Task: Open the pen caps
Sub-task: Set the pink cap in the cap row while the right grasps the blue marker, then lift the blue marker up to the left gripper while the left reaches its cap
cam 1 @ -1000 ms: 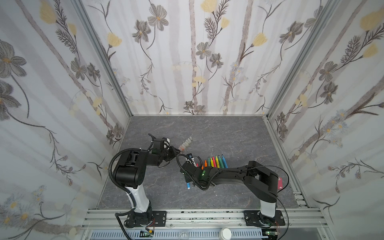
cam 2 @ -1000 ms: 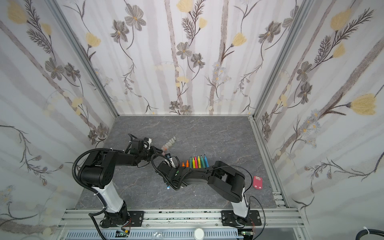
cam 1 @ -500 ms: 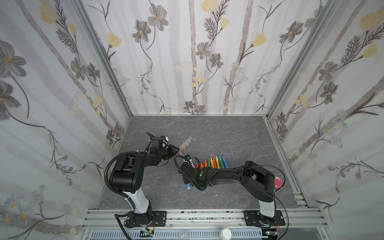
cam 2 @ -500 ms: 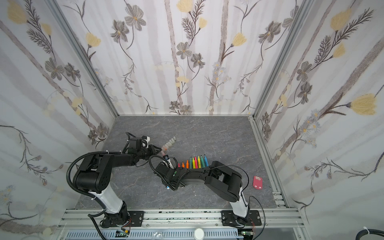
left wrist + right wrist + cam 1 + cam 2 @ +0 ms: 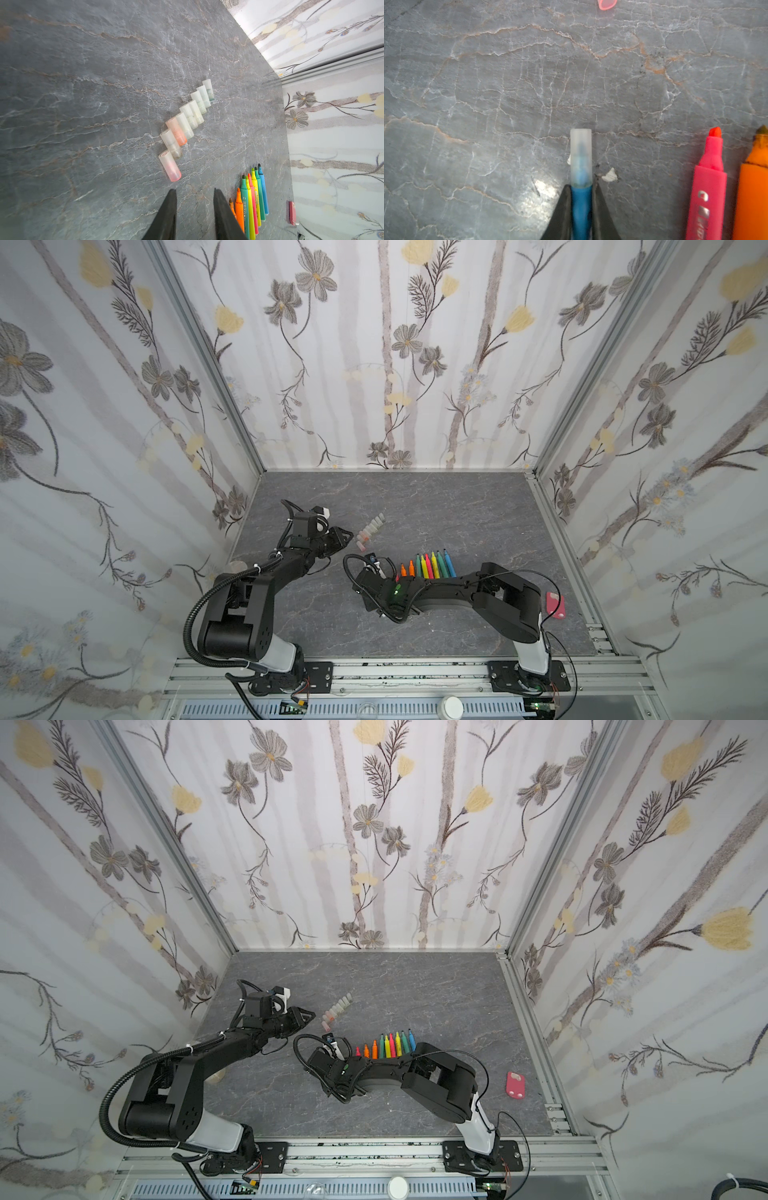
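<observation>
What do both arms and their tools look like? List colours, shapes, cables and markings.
Both arms are matte black, boxy links on white base segments. The left arm carries a thick ribbed black hose; the right arm has thin black cables and a green light. The left tool and right tool have black, tapering wedge fingers.

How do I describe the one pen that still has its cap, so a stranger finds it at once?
Find the row of uncapped bright marker pens on the grey marbled table. Beside its pink end, the right gripper is shut on a slim blue pen. Only this one wears a translucent whitish cap.
</observation>
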